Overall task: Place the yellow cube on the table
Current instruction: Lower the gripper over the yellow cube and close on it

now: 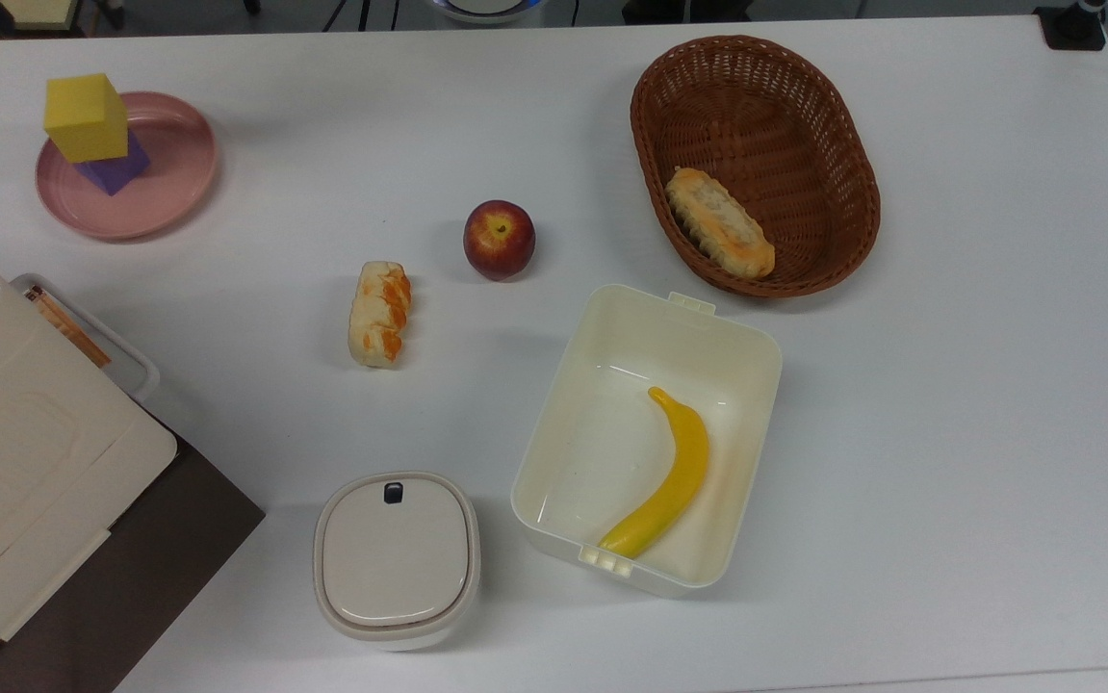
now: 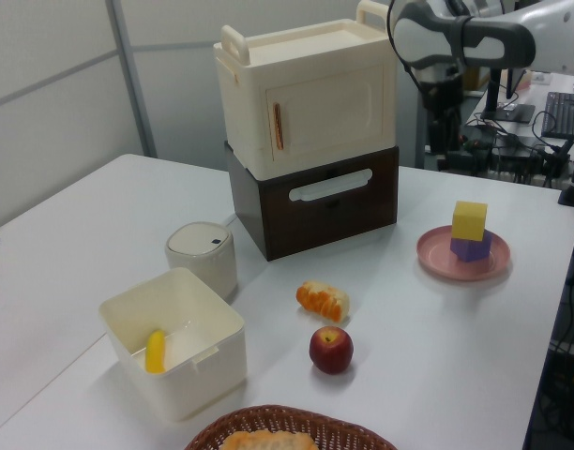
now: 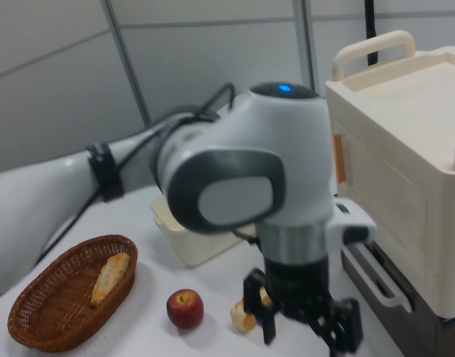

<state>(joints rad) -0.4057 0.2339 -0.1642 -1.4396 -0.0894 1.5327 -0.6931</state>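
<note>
I see the gripper (image 3: 302,331), fingers spread and holding nothing, hanging well apart from the matte, sharp-edged yellow cube (image 1: 85,116), which sits stacked on a purple cube (image 1: 113,166) in the round pink plate (image 1: 168,183) on the smooth white table (image 1: 948,385).

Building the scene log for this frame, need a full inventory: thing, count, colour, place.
yellow cube: 1, yellow, on the purple cube
purple cube: 1, purple, on the plate
plate: 1, pink, top view's upper left
table: 1, white, under everything
apple: 1, red, centre
bread roll: 1, white-orange, top view's left of the apple
basket: 1, brown wicker, holds a pastry
open box: 1, cream, holds a banana
lidded container: 1, off-white
cabinet: 1, cream over dark brown
arm: 1, white-grey
claw: 1, black, open
</note>
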